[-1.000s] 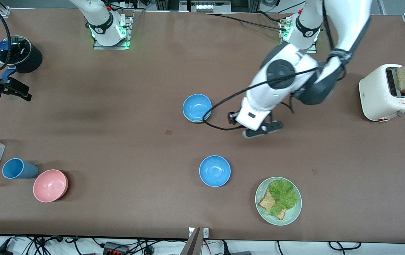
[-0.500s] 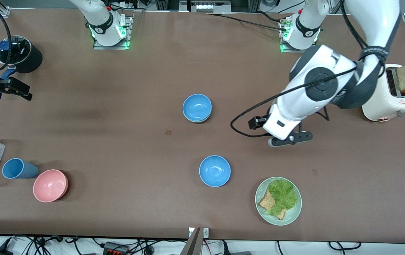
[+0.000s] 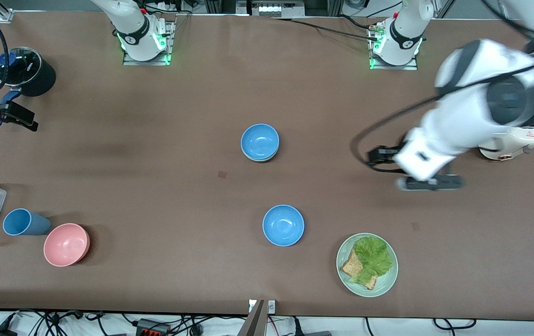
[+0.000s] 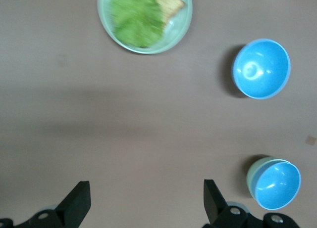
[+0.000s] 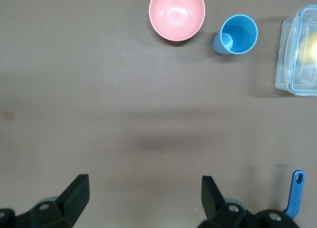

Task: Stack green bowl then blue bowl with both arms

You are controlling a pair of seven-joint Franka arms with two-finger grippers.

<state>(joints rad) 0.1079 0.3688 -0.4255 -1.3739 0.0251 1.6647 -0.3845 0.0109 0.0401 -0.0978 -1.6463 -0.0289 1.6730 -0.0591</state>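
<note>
Blue bowl point(image 3: 259, 141) sits nested in green bowl point(image 4: 257, 171); left hand point(image 3: 428, 183) open over bare bench point(image 3: 155, 186); right hand point(image 5: 143, 201) open, waiting; stacking looks complete.

pink bowl point(image 3: 66, 244), blue cup point(image 3: 24, 222), toaster point(image 3: 514, 142)

A sky-blue bowl point(image 3: 260, 141) sits inside a pale mint-green bowl point(image 4: 256, 173) on the plain brown table point(image 3: 155, 186). A second sky-blue bowl point(image 3: 283, 225) stands at six o'clock from it. The plate point(image 3: 388, 280) is pale green, with bright green lettuce point(image 3: 372, 255) and speckled brown bread point(image 3: 353, 265). The pink bowl point(image 3: 66, 244) is plain; the cup point(image 3: 24, 222) is blue.
</note>
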